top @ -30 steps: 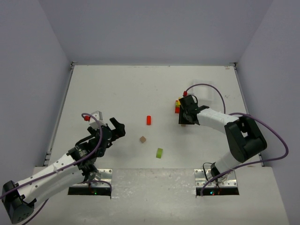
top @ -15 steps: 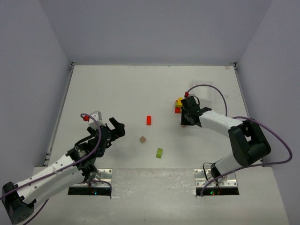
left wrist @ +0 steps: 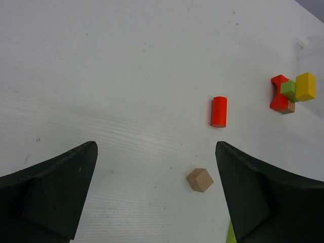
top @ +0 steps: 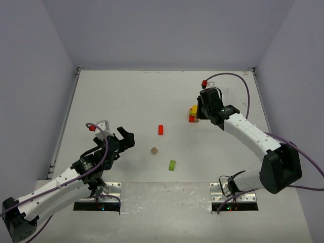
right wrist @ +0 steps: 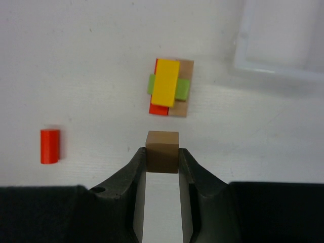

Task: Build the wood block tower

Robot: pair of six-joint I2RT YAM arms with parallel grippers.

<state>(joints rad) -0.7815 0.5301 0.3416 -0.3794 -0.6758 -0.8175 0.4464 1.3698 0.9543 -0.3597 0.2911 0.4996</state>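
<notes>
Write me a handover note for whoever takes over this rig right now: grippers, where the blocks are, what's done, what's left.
Left gripper: open, empty, over the table left of centre.
Right gripper: shut on a brown cube, held just short of the tower.
Tower: brown and red pieces at the base, a green piece across them, yellow bar on top; it stands near the white tray.
Loose blocks: red cylinder, tan cube, lime green piece.
Done: the partial stack.
Left: place the held cube, then probably the three loose pieces.
</notes>
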